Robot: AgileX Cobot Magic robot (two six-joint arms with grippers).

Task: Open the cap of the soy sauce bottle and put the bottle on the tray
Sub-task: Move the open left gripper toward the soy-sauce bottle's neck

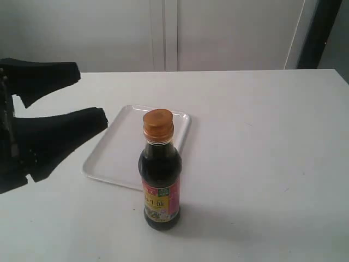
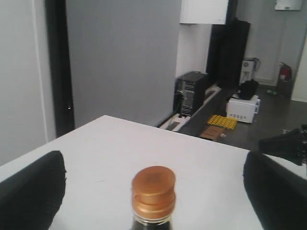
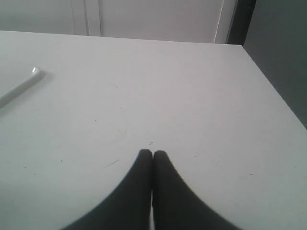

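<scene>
Exterior view puts the small clear glass soy sauce bottle point(image 1: 160, 180) of near-black liquid upright on the white bench point(image 1: 262, 142), its red, pink and yellow label facing the camera. On its narrow neck the round copper-orange plastic cap point(image 1: 158, 125) sits flat and closed on its matching collar. The bottle stands on bare bench just beside the near edge of the shallow white rectangular tray point(image 1: 112, 155), not inside it; from this angle the bottle's upper part overlaps the tray's rim.

My left jaws point(image 1: 87, 96) hang off to the side of the bottle, spread wide with nothing between them, fingertips pointing toward it but well apart from it. From my left wrist view the cap point(image 2: 153, 192) lies centred between my two black fingers point(image 2: 31, 194), neither one touching it.

My right jaws point(image 3: 153, 154) are pressed together, tips touching, holding nothing, over bare bench away from the bottle. A corner of the tray point(image 3: 21, 85) shows at that view's edge.
</scene>
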